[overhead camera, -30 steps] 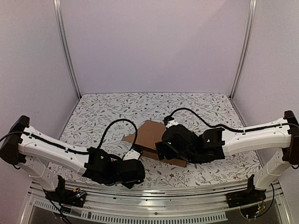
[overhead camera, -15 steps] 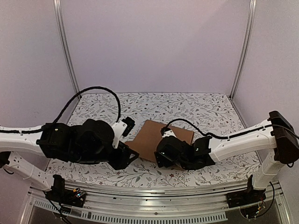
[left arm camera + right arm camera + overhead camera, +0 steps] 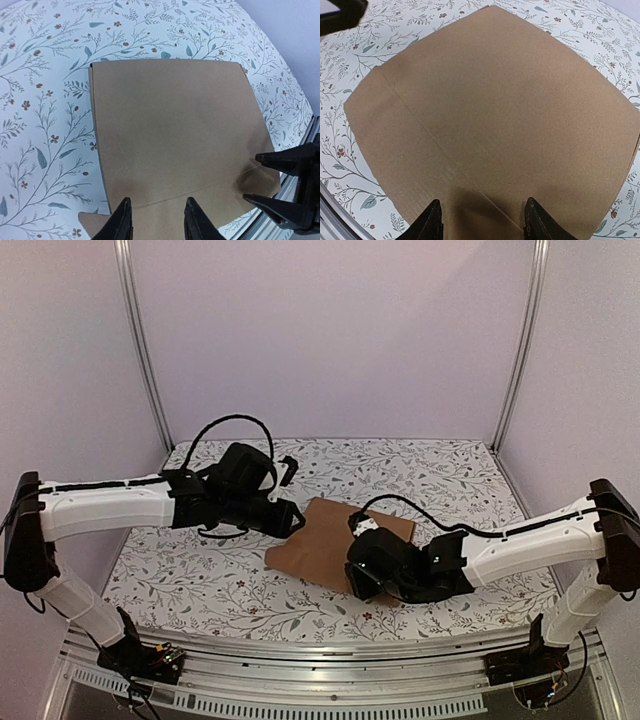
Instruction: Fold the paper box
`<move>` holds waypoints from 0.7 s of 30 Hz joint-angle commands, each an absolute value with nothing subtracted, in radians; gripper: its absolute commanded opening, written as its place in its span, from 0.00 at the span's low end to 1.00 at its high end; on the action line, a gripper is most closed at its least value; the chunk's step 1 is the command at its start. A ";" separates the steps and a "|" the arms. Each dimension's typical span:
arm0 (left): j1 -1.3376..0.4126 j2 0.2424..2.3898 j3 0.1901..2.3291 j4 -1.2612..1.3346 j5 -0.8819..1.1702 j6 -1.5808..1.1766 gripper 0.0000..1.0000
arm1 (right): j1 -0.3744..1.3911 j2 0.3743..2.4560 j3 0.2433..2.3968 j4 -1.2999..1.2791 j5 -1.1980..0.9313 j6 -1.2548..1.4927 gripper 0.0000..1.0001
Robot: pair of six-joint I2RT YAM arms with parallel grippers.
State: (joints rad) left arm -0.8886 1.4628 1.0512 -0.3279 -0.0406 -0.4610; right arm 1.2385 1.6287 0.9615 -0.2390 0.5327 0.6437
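The paper box (image 3: 325, 535) is a flat brown cardboard piece lying on the floral table, with a creased flap along its near-left edge. My left gripper (image 3: 293, 520) hovers over the box's far-left edge, jaws open and empty. In the left wrist view the left gripper (image 3: 157, 222) is over the crease of the box (image 3: 175, 120). My right gripper (image 3: 362, 576) is over the box's near-right part, open and empty. In the right wrist view the right gripper (image 3: 484, 222) is just above the box (image 3: 505, 105), casting a shadow on it.
The floral tablecloth (image 3: 420, 475) surrounds the box. A metal rail (image 3: 320, 655) runs along the near edge. Lilac walls with metal posts (image 3: 140, 350) close the sides and back. The right gripper's fingers (image 3: 285, 186) show at the right of the left wrist view.
My left arm swung from the near edge up to the box's far-left side. The box, with a raised flap a second ago, now lies flat. My right gripper shifted slightly.
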 commanded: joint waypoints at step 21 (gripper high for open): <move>-0.791 1.859 1.069 -0.191 0.039 -0.456 0.24 | 1.065 1.484 0.810 -0.207 0.444 0.644 0.20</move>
State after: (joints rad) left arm -0.7860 1.8198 1.1191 -0.1558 0.0196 -0.4492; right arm 1.0840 1.4311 0.8600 -0.2535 0.5068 0.6067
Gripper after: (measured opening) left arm 0.241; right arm 0.244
